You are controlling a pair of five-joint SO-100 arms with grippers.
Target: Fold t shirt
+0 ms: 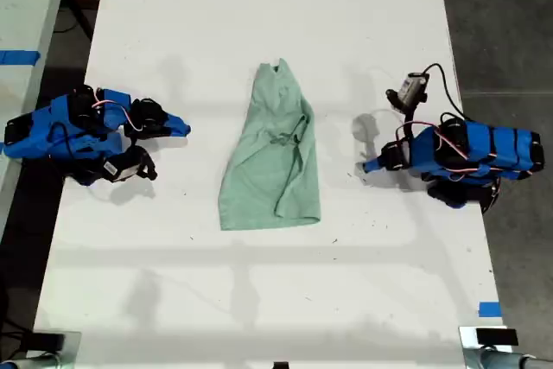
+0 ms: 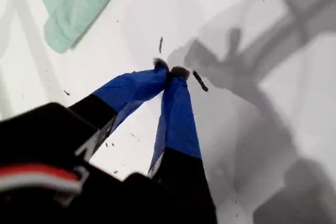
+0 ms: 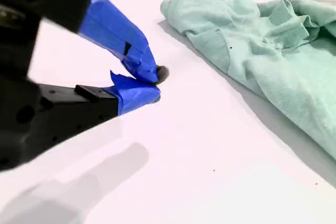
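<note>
As it lies flat, t shirt (image 1: 275, 155) runs lengthwise, narrow end seemingly farthest | both end effectors pressed together, empty.

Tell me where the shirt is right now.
In the exterior view, the shirt lies flat mid-table, between the two arms and touching neither.

Exterior view: overhead, straight down on table (image 1: 259, 300). Both wrist views: low, close, along closed jaws; all share t shirt (image 1: 275, 157).

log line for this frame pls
stage: pre-grasp | shirt: crumpled, mid-table, unheld | first gripper: shut, empty, off shirt | second gripper: shut, empty, beside shirt | table: white
</note>
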